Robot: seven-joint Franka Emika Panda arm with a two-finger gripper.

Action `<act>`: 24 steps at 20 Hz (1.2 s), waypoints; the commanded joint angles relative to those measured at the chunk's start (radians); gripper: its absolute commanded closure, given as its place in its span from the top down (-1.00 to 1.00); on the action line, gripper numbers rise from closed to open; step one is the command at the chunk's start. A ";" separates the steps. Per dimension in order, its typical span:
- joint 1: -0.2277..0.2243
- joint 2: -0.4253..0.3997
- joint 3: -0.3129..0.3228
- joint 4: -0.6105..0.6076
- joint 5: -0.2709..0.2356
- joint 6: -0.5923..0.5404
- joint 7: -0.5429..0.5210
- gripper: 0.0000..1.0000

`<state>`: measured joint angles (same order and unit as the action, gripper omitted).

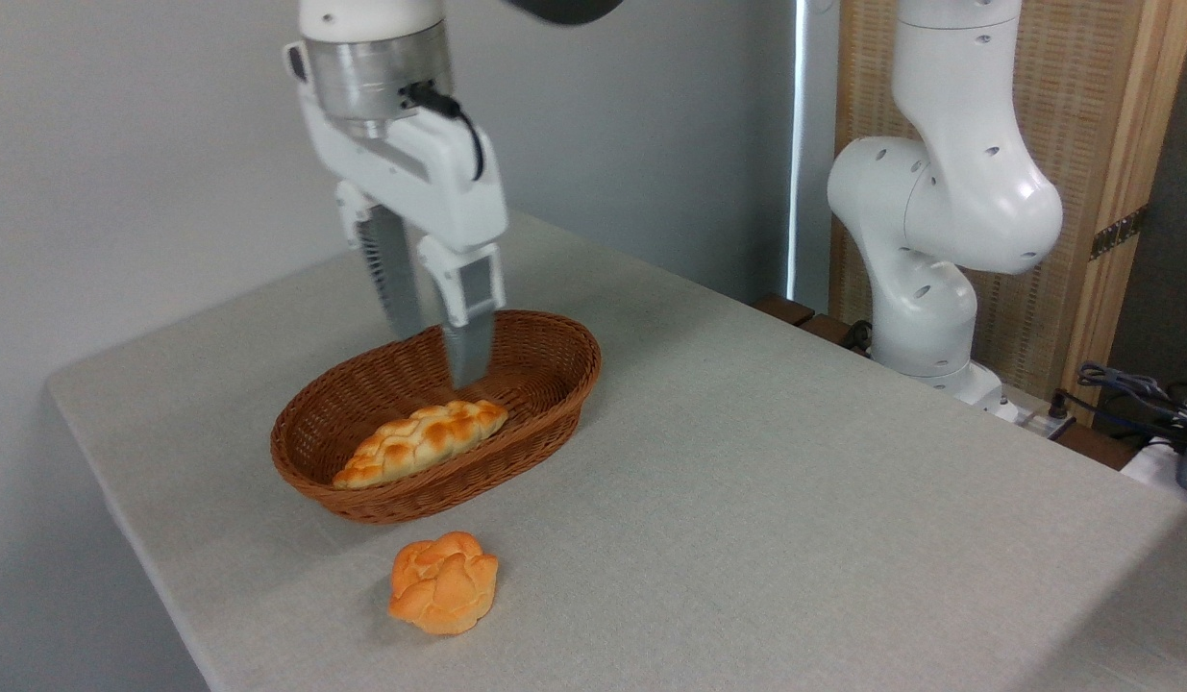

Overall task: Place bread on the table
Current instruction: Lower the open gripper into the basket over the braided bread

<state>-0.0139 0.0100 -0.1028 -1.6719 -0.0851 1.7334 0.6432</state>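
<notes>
Two grey fingers [468,327] hang apart with a clear gap between them on the gripper [437,358], nothing held, tips dipping over the far half of the brown wicker basket [362,500], just above the right end of the bread [420,442] and not touching it. Wrist points almost straight down from the top of the picture, while the arm's white base column [939,221] stands beyond the table's [795,500] far right edge. Bread lies lengthwise inside the basket near the table's left corner, and a small round orange bun [444,582] sits on the cloth just beside the basket's near rim.
</notes>
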 commanded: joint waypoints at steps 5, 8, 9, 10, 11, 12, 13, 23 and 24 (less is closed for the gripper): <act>-0.003 -0.027 -0.172 -0.271 -0.015 0.342 -0.180 1.00; -0.003 -0.024 -0.212 -0.365 -0.015 0.457 -0.189 1.00; -0.003 -0.024 -0.218 -0.376 -0.015 0.472 -0.189 1.00; -0.003 -0.022 -0.224 -0.397 -0.015 0.494 -0.189 1.00; -0.003 -0.022 -0.224 -0.403 -0.015 0.500 -0.189 1.00; -0.003 -0.022 -0.224 -0.416 -0.006 0.508 -0.188 1.00; -0.003 -0.022 -0.224 -0.420 -0.001 0.511 -0.185 1.00; -0.003 -0.008 -0.235 -0.465 0.074 0.586 -0.169 1.00; -0.003 -0.008 -0.236 -0.465 0.099 0.584 -0.168 1.00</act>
<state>-0.0228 0.0136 -0.3282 -2.1113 -0.0633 2.2929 0.4661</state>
